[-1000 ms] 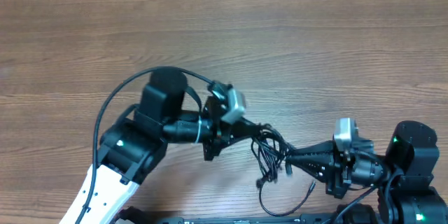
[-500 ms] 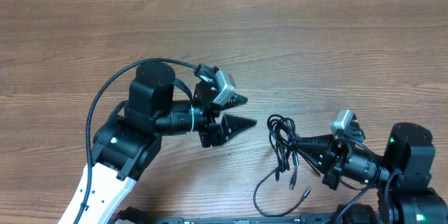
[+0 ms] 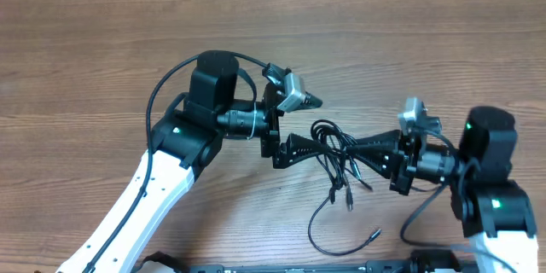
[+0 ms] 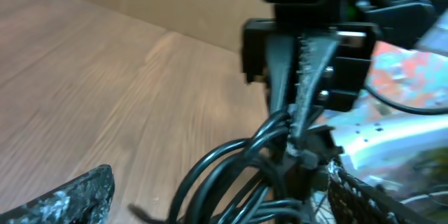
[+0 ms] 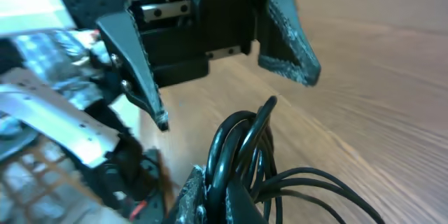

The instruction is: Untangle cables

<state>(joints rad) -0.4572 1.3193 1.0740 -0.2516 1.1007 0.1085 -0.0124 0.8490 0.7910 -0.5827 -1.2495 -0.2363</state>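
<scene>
A tangled bundle of thin black cables (image 3: 334,143) hangs well above the wooden table, near its middle. My right gripper (image 3: 354,148) is shut on the bundle, and the strands (image 5: 241,136) rise pinched between its fingers (image 5: 199,192). Facing it from the left, my left gripper (image 3: 322,123) is open, and the loop end of the cables (image 4: 234,175) lies between its two spread fingers (image 4: 73,199) without being squeezed. Loose cable ends (image 3: 348,206) with small plugs trail toward the front edge. One long tail (image 3: 341,247) curls on the table.
The brown wooden table (image 3: 409,43) stretches bare behind both arms. The left arm's black and white body (image 3: 162,179) fills the front left, and the right arm's base (image 3: 495,196) stands at the front right. A dark rail (image 3: 281,267) runs along the front edge.
My left gripper let go of the cables, opened wide and drew back, then came in again with its fingers on both sides of the bundle. The right gripper carried the bundle back.
</scene>
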